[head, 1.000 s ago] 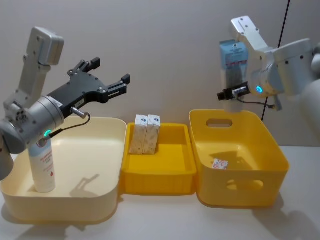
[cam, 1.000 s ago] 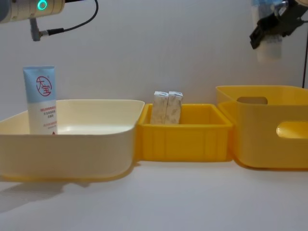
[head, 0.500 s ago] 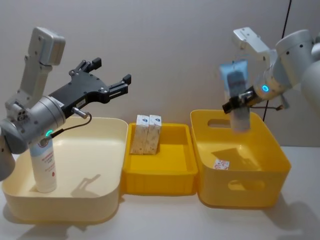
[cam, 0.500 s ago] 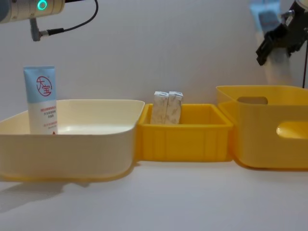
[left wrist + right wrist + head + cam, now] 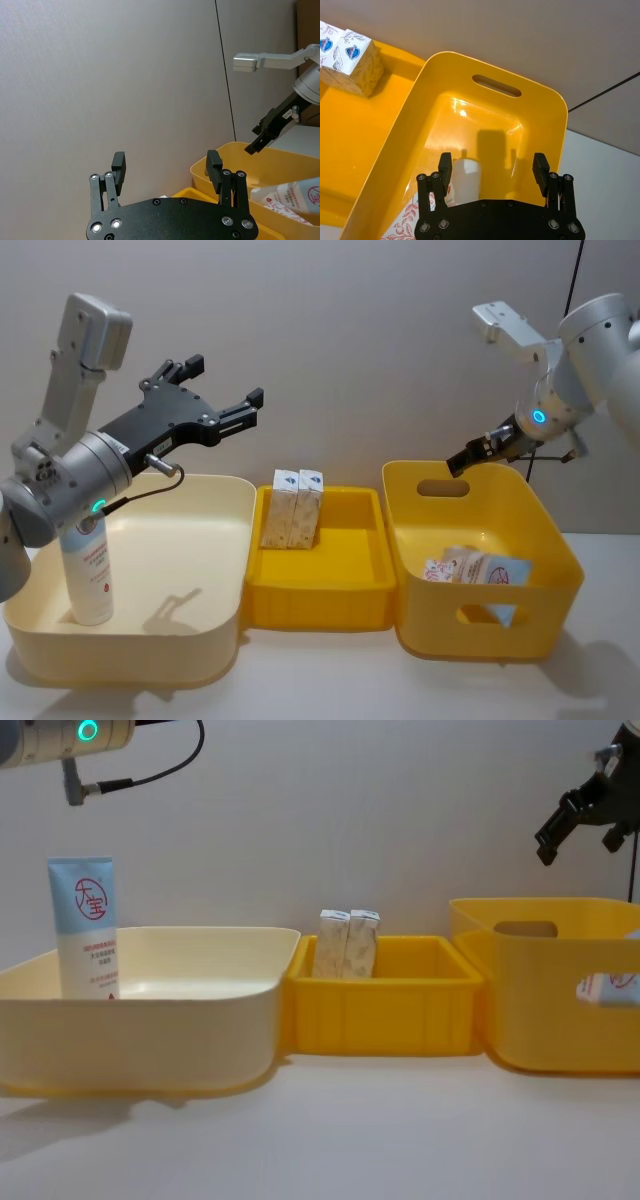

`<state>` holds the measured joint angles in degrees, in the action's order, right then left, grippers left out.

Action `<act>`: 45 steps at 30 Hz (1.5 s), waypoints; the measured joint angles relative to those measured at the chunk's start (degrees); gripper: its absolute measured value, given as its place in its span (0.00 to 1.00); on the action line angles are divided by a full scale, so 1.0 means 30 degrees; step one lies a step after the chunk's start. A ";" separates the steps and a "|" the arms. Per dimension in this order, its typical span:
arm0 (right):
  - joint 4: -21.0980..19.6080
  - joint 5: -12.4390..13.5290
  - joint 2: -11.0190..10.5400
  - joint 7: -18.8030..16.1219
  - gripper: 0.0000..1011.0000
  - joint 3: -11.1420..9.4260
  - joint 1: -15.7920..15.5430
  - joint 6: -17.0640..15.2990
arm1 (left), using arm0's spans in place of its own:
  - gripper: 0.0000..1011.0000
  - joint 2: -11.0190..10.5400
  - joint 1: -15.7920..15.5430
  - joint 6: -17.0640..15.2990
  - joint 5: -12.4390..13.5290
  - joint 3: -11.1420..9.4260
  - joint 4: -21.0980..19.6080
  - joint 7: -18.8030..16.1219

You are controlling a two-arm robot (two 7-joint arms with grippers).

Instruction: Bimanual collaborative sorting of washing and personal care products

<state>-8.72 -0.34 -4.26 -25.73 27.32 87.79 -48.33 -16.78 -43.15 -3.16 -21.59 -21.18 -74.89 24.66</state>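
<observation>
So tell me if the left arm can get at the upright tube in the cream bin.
Probably yes. The left gripper is open above the cream bin, and the upright tube stands alone with its top free above the rim.

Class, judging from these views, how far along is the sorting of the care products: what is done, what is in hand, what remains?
Done: one tube lies in the tall yellow bin beside a red-marked carton. Another tube stands in the cream bin, and two cartons stand in the middle yellow tray. In hand: nothing; the right gripper hangs open above the tall bin, the left gripper open above the cream bin. Which pieces remain to be moved cannot be told.
</observation>
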 joint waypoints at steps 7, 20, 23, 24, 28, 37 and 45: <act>0.0614 -0.0051 0.0093 -0.0166 0.99 0.0093 0.0308 0.0069 | 0.99 0.0000 0.0000 0.0001 0.0000 0.0000 0.0000 -0.0001; 0.1211 -0.0113 0.0193 -0.0296 0.99 0.0142 0.0602 0.0178 | 0.99 0.0000 -0.0001 0.0000 0.0000 0.0000 0.0000 -0.0001; 0.1306 -0.0135 0.0218 -0.0305 0.99 0.0138 0.0652 0.0212 | 0.99 0.0000 -0.0001 0.0000 0.0000 0.0000 0.0000 -0.0001; 0.1326 -0.0140 0.0223 -0.0309 0.99 0.0137 0.0661 0.0228 | 0.99 0.0000 0.0000 0.0000 -0.0001 0.0000 0.0000 -0.0001; 0.0608 -0.0628 0.0190 -0.0362 0.99 -0.0053 0.0320 0.0218 | 0.99 0.0001 0.0000 0.0001 0.0000 0.0000 0.0000 -0.0001; -0.4059 -0.1548 -0.0516 -0.0177 0.99 -0.0704 -0.1943 -0.0519 | 0.99 0.0000 0.0000 0.0000 0.0000 0.0000 -0.0001 -0.0003; -0.8526 -0.1926 -0.1149 0.0240 0.99 -0.1211 -0.4104 -0.0847 | 0.99 0.0001 -0.0002 0.0002 0.0000 -0.0001 -0.0001 -0.0003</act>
<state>-34.30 -6.12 -7.71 -25.01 23.69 75.48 -50.87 -16.77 -43.15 -3.15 -21.59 -21.19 -74.89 24.65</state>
